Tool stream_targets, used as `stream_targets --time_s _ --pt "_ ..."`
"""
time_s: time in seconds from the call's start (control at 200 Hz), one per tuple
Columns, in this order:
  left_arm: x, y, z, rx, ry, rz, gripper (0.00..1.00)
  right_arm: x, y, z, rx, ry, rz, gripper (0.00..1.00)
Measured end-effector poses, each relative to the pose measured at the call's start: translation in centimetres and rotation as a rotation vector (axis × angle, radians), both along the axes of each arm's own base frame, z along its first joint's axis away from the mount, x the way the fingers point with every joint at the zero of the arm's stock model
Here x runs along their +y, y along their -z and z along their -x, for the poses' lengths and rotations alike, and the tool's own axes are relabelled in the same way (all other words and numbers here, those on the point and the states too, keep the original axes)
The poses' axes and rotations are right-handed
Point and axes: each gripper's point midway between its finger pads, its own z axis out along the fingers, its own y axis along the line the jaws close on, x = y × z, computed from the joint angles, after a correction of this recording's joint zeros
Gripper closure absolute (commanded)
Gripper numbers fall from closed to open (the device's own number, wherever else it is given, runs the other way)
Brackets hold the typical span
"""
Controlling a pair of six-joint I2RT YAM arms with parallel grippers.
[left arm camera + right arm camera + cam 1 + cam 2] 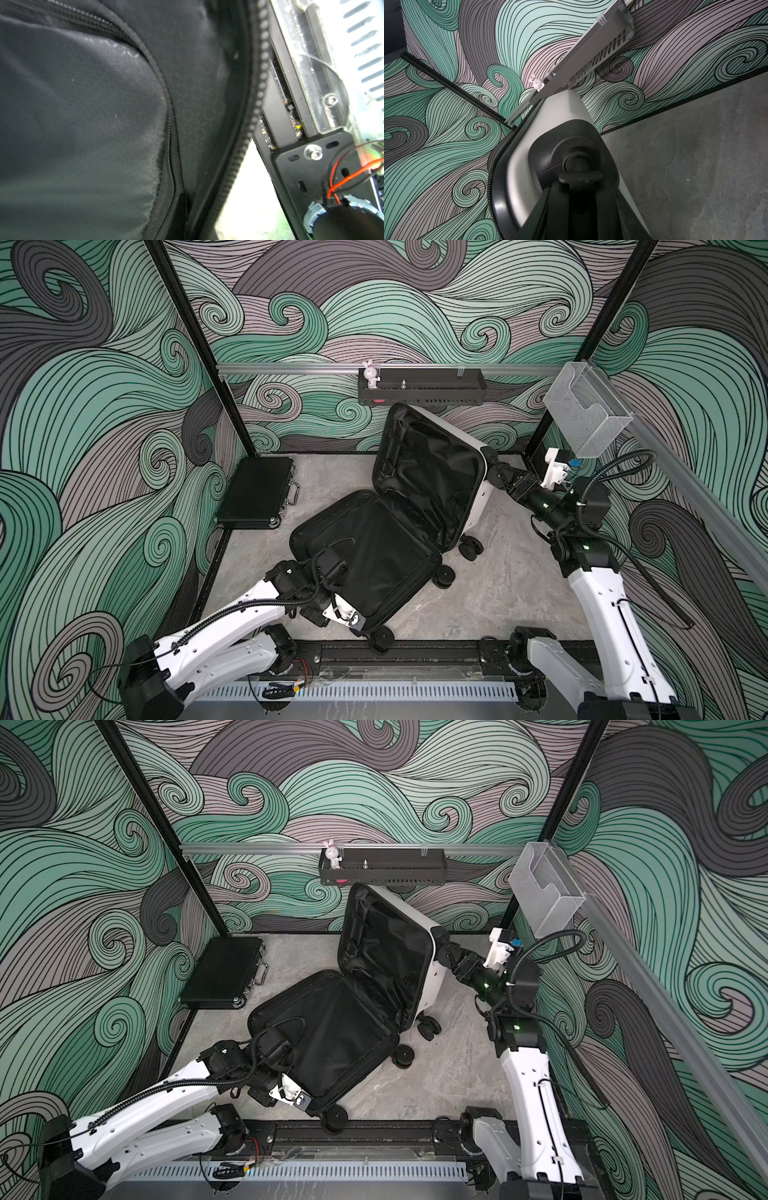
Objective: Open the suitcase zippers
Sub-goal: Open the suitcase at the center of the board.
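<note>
**Suitcase** [386, 560] [345, 1027]: open at centre frame in both top views. One half lies flat on the floor with its black lining up. The other half is raised and tilted toward the back wall, with its white shell facing right.

**Zippers** [262, 68]: undone. Only the wrist views resolve the teeth. The left wrist view shows them along the flat half's rim beside the lining, and the right wrist view [489, 182] shows them along the raised half's edge.

**Left gripper** [347, 621]: at the flat half's near rim, lower centre. Its fingers appear in no view, and whether it holds anything cannot be told.

**Right gripper** [494, 467]: at the raised half's upper right corner. Only the right wrist view shows its fingers [542, 209] clasping a black wheel [580, 177].

**Briefcase** [255, 494]: left of the suitcase and apart from it, seen in the top views alone.

**Bunny** [370, 374]: stands on the wall tray [436, 396], upper centre.
</note>
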Motion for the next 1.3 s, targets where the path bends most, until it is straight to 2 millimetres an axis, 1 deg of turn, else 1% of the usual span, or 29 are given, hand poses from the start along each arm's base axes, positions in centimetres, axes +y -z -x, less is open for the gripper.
stream_targets --time_s 0.16,0.33,0.505,0.62,0.721,0.796,0.871,1.126,1.296 --pt "0.2 0.0 0.2 0.004 0.012 -0.008 1.00 -0.6 0.0 2.3 -0.019 0.050 0.007 1.00" --pt "0.5 0.2 0.5 0.004 0.023 -0.014 1.00 -1.7 0.7 4.3 -0.037 0.121 0.017 1.00" --pt "1.0 0.4 0.7 0.003 0.041 -0.037 1.00 -3.5 2.3 5.5 -0.044 0.233 0.044 1.00" --pt "1.4 0.7 0.7 0.000 0.054 -0.058 1.00 -5.0 4.0 5.8 -0.027 0.317 0.062 1.00" --pt "1.6 0.7 0.8 -0.001 0.060 -0.066 1.00 -6.1 5.5 5.1 0.009 0.362 0.065 1.00" --pt "1.6 0.7 0.8 -0.001 0.061 -0.067 1.00 -6.6 6.5 4.2 0.034 0.384 0.059 1.00" --pt "1.5 0.7 0.8 0.000 0.063 -0.064 1.00 -7.1 7.1 3.1 0.054 0.398 0.049 1.00" --pt "1.3 0.7 0.9 0.011 0.047 -0.049 1.00 -7.1 9.2 -1.2 0.102 0.378 0.004 1.00" --pt "1.0 0.7 1.0 0.028 0.036 -0.036 1.00 -7.7 11.4 -3.9 0.144 0.389 -0.019 1.00"
